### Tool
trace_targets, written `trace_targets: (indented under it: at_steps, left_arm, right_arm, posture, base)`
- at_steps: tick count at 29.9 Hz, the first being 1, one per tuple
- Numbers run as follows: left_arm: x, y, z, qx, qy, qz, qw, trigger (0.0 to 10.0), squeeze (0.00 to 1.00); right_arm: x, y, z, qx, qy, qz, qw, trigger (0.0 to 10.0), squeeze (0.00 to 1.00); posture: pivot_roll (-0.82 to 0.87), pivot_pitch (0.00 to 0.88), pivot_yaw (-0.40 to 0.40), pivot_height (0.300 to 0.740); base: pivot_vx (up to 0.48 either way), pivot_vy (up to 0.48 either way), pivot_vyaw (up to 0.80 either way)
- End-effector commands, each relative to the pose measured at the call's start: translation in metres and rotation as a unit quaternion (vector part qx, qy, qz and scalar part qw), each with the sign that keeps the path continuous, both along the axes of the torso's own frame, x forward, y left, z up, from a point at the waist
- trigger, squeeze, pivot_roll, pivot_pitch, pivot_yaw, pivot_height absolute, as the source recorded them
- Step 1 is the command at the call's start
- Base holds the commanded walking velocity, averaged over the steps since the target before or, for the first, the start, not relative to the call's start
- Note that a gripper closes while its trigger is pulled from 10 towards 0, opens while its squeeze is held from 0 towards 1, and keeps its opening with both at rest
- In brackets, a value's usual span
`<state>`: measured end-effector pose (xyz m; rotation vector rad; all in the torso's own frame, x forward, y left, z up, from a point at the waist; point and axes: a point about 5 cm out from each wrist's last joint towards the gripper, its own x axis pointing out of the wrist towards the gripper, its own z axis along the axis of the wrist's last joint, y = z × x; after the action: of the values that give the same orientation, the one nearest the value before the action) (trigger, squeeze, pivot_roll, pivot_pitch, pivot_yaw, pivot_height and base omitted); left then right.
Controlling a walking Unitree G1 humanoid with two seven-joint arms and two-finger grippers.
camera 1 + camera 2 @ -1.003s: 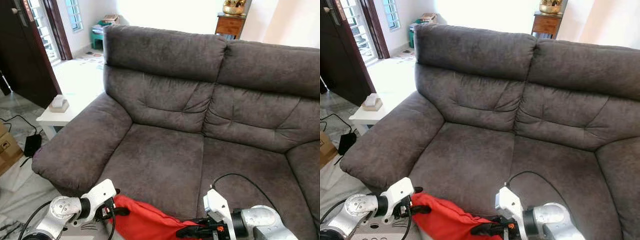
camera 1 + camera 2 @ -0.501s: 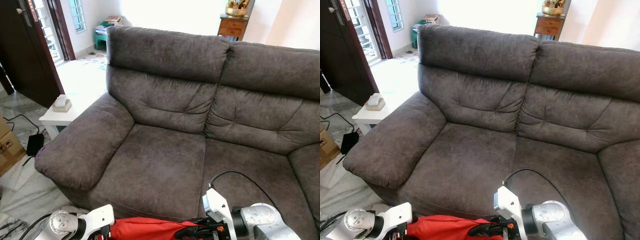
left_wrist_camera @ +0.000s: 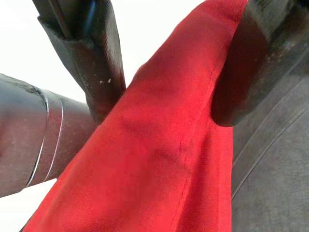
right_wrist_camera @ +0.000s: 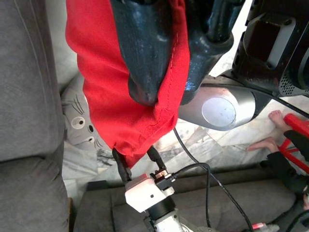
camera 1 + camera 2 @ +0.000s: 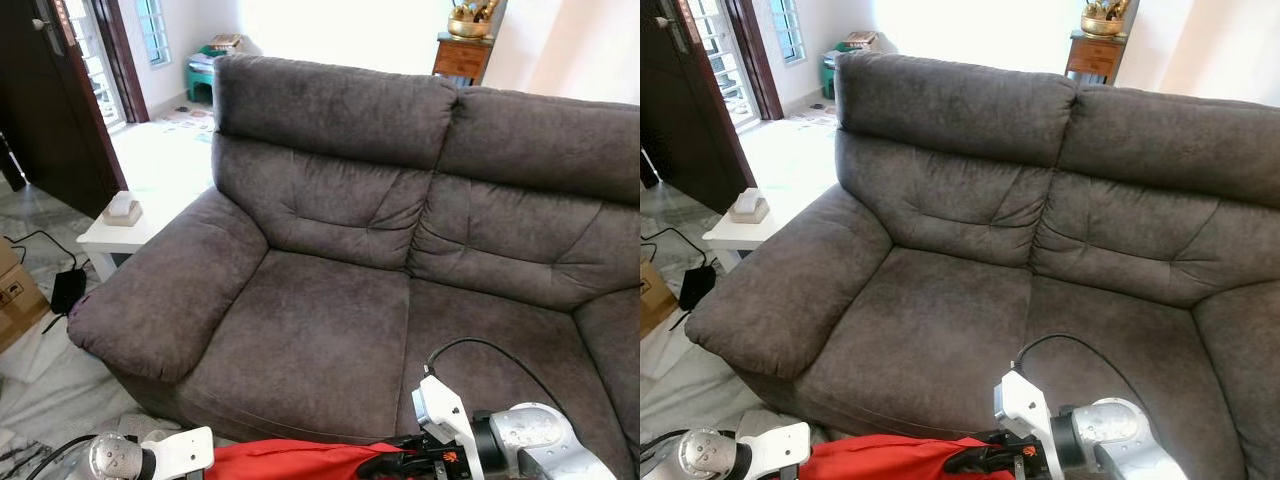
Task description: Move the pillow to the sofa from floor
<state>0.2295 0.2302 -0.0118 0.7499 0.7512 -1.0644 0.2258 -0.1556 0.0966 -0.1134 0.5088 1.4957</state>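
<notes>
- While both arms are reaching forward at the bottom of the head views, the red pillow (image 5: 295,462) is hanging stretched between them, low in front of the sofa's front edge and not yet on the seat.
- The left gripper (image 3: 164,92) is pinching one end of the pillow; in the left wrist view its two black fingers (image 3: 94,58) are pressing the red cloth from both sides, so the jaws are clamped on the pillow.
- The right gripper (image 4: 166,84) is gripping the other end; in the right wrist view the red cloth is bunching between its fingers (image 4: 145,53), so these jaws are also clamped on the pillow.
- The grey sofa (image 5: 340,300) is standing just behind the pillow, with two seat cushions and two back cushions.
- A black cable (image 5: 490,355) is arching from the right wrist over the right seat cushion.
- A grey cushion with a cat face (image 4: 77,121) is lying on the floor beside the sofa base, under the pillow.
- A small white desk (image 5: 130,225) is standing beside the sofa's left armrest, and it is carrying a tissue box (image 5: 122,208).
- A cardboard box (image 5: 18,295) is sitting on the floor further to the left.
- A person's bare feet (image 4: 268,130) are showing on the marble floor (image 4: 231,130) in the right wrist view.
</notes>
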Motion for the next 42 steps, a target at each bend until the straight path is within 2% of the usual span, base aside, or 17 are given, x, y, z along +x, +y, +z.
trace_targets:
  at_steps: [1,8,11,12,13,14,15,28,42]
  left_arm:
    - [-0.005,0.007,-0.003,0.018,0.008,0.003,1.0,10.0,0.0]
    - [-0.012,0.009,-0.011,0.045,0.017,-0.017,0.999,10.0,0.0]
    - [-0.013,0.009,-0.012,0.04,0.015,-0.007,0.999,10.0,0.0]
    - [-0.012,0.008,-0.012,0.036,0.014,-0.003,0.999,9.6,0.0]
    - [-0.012,0.008,-0.012,0.036,0.011,-0.003,0.999,4.7,0.0]
    - [-0.012,0.009,-0.011,0.038,0.009,-0.005,0.999,2.0,0.0]
    - [-0.011,0.009,-0.011,0.04,0.007,-0.005,0.999,0.0,0.0]
    - [-0.011,0.007,-0.012,0.062,-0.002,-0.041,0.997,0.0,0.0]
    - [-0.01,0.003,-0.012,0.039,-0.003,-0.03,0.999,0.0,0.0]
  right_arm:
    - [0.006,0.003,0.027,0.039,-0.051,0.017,0.998,10.0,0.0]
    - [0.006,0.004,0.026,0.039,-0.049,0.016,0.998,10.0,0.0]
    - [0.006,0.004,0.026,0.04,-0.049,0.015,0.998,10.0,0.0]
    - [0.006,0.004,0.025,0.039,-0.048,0.015,0.998,10.0,0.0]
    - [0.006,0.004,0.025,0.039,-0.048,0.016,0.998,10.0,0.0]
    - [0.006,0.005,0.024,0.038,-0.047,0.016,0.998,10.0,0.0]
    - [0.005,0.005,0.023,0.038,-0.047,0.016,0.998,10.0,0.0]
    - [0.002,0.009,0.021,0.04,-0.044,0.016,0.998,10.0,0.0]
    - [0.001,0.013,0.017,0.044,-0.042,0.01,0.998,10.0,0.0]
  posture:
    - [0.02,0.0,-0.039,0.74]
    - [0.02,0.0,-0.039,0.74]
    - [0.02,0.0,-0.04,0.74]
    - [0.02,0.0,-0.04,0.74]
    - [0.02,0.0,-0.04,0.74]
    - [0.02,0.0,-0.04,0.74]
    - [0.03,0.0,-0.039,0.74]
    - [0.03,0.0,-0.036,0.74]
    - [0.03,0.0,-0.022,0.74]
  base:
    - [0.0,0.0,0.0]
    - [0.0,0.0,0.0]
    - [0.0,0.0,0.0]
    - [0.0,0.0,0.0]
    - [0.0,0.0,0.0]
    - [0.0,0.0,0.0]
    - [0.0,0.0,0.0]
    - [0.0,0.0,0.0]
    - [0.0,0.0,0.0]
